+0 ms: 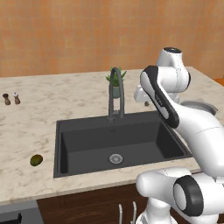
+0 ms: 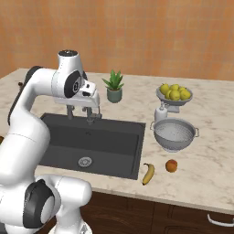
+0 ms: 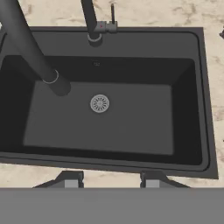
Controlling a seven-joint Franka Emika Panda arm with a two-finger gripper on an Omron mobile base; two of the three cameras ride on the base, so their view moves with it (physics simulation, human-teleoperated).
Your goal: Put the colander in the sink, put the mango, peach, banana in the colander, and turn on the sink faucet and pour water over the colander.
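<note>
None of the steps is done: gripper [image 2: 81, 113] fingers apart and empty above the bare sink [image 3: 192, 74], colander [image 2: 174, 135], banana [image 2: 148, 173] and peach [image 2: 171, 165] off to their side.

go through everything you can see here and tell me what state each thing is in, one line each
gripper: jaws apart, holding nothing, above the sink
sink: nothing in the basin, dry
sink faucet: off, no stream
colander: upright on the counter right of the sink, nothing in it
mango: lying on the counter left of the sink
banana: lying on the counter by the sink's right edge
peach: on the counter beside the banana
</note>
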